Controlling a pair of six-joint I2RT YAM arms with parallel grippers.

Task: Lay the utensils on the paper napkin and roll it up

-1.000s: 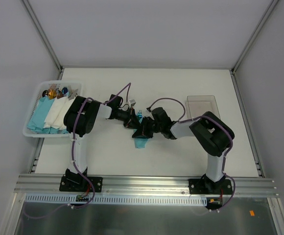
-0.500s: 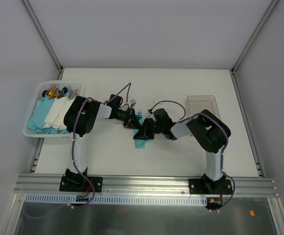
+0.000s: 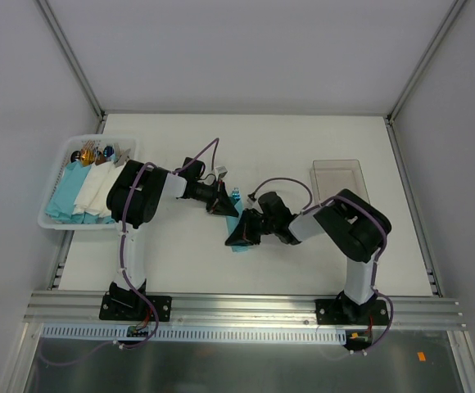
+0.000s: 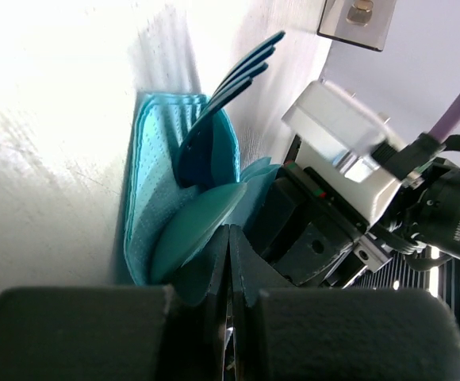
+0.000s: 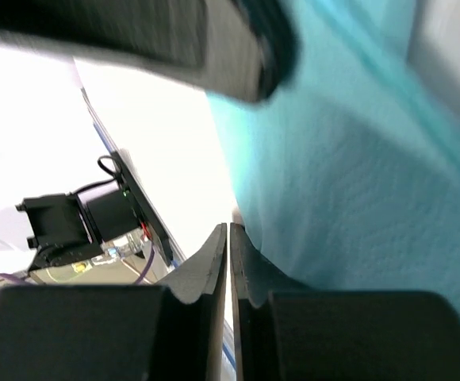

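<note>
Centre frame, the paper napkin looks limp; we'd pinch its edge. Left gripper, right gripper: jaws seemingly pressed together.

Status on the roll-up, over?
Left gripper shut, right gripper shut, both at the paper napkin. Utensils wrapped inside, tines sticking out. Nothing blocking.

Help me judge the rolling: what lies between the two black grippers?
The thin teal-blue paper napkin holding the slim teal plastic utensils, between left gripper and right gripper; top and left wrist views show it.
</note>
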